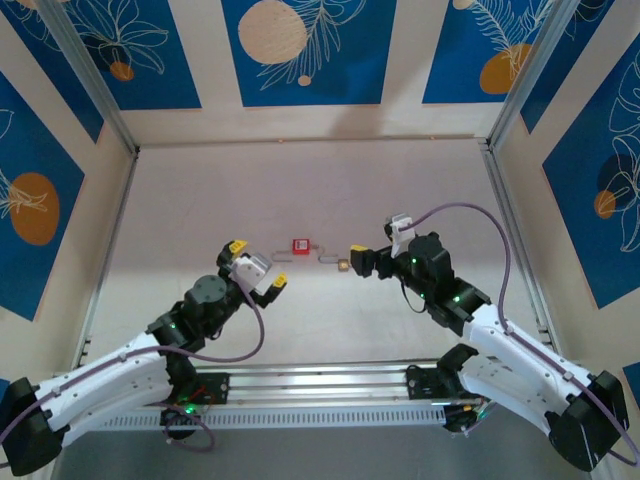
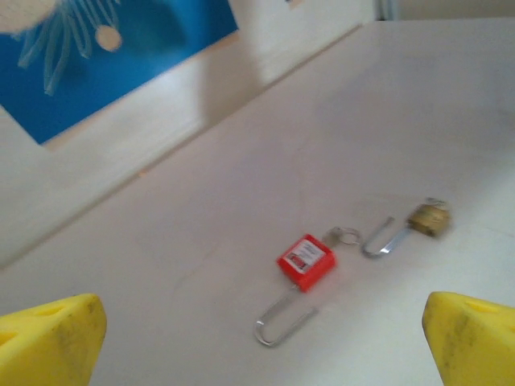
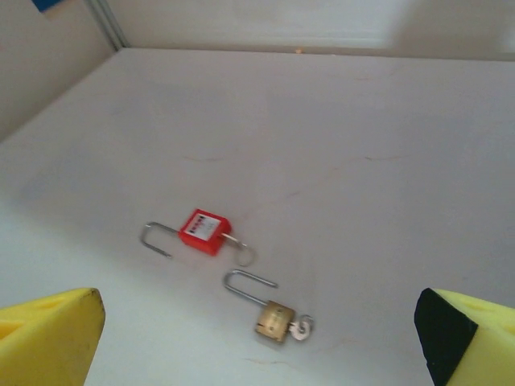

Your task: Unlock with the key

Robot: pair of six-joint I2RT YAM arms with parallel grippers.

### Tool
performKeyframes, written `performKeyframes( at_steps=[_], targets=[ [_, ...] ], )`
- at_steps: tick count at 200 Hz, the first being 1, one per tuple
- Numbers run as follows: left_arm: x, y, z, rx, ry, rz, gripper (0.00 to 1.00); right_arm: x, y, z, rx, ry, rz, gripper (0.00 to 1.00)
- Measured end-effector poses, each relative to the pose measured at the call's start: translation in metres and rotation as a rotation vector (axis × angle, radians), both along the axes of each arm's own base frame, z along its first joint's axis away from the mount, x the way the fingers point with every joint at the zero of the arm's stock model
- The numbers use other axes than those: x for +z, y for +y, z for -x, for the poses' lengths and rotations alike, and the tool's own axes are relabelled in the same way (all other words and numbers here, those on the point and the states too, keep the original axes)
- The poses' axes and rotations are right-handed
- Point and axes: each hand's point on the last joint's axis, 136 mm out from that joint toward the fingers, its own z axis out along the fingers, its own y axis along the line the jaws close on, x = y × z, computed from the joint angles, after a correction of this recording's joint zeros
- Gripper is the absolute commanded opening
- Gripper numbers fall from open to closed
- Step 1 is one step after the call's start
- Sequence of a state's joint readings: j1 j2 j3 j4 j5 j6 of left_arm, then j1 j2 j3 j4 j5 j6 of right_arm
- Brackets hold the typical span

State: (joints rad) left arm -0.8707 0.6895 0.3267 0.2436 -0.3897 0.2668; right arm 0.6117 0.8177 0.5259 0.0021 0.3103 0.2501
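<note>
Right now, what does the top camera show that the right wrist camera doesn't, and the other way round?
Top camera: both arms, with the left gripper and right gripper open on either side of the locks, plus the blue patterned walls. Right wrist: close detail, a small silver key at the base of the brass padlock, and both shackles looking open. Both: the red padlock and brass padlock lying close together on the table, neither held.
</note>
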Motion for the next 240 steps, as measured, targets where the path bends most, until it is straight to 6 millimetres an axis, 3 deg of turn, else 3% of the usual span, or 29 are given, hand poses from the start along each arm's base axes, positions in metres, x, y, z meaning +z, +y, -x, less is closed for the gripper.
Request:
performKeyframes(
  at_steps=[24, 44, 91, 140, 160, 192, 240],
  targets=[
    [-0.004, 0.008, -0.017, 0.084, -0.103, -0.046, 1.00, 0.010, -0.007, -0.009, -0.027, -0.052, -0.017, 0.99],
    [-0.022, 0.025, -0.037, 0.180, -0.135, -0.104, 1.00, 0.014, -0.016, -0.014, -0.057, -0.055, -0.037, 0.99],
    [-0.061, 0.105, -0.091, 0.479, -0.075, -0.075, 1.00, 0.015, -0.022, -0.015, -0.028, -0.064, -0.061, 0.99],
    [-0.068, 0.144, -0.107, 0.571, -0.054, 0.019, 1.00, 0.020, -0.035, -0.013, -0.043, -0.105, -0.068, 0.99],
    [-0.077, 0.150, -0.113, 0.581, -0.037, 0.050, 1.00, 0.016, -0.040, -0.014, -0.055, -0.105, -0.068, 0.99],
    [-0.127, 0.159, -0.120, 0.611, 0.088, 0.045, 1.00, 0.009, -0.047, -0.016, -0.069, -0.100, -0.050, 0.99],
    [-0.103, 0.169, -0.147, 0.667, 0.066, 0.130, 1.00, -0.010, -0.058, -0.022, -0.098, -0.068, -0.012, 0.99]
  ],
)
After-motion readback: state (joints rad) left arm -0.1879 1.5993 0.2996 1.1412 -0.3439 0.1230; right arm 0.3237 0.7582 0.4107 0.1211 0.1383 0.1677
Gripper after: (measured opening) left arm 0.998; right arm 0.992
